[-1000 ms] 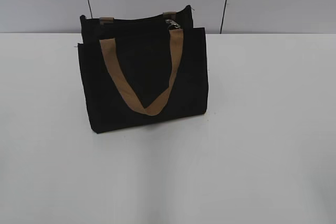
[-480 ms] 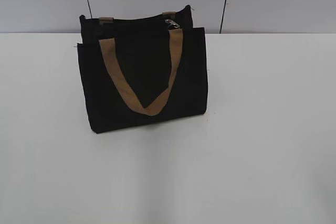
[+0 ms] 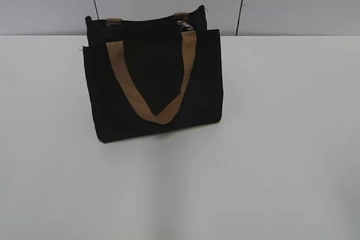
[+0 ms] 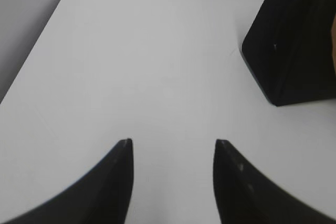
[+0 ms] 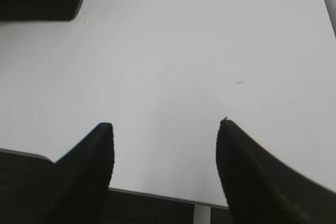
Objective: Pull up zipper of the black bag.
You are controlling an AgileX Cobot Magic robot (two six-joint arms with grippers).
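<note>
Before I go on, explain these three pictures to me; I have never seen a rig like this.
This is a two-armed robot at a white table. One picture is from a camera facing the table; it shows a black bag standing upright, with a tan handle drooping on its face and a small silver zipper at its top edge. The other two come from cameras on the wrists. The dark prongs are gripper fingers: the left gripper and the right gripper, both open, holding nothing, away from the bag.
</note>
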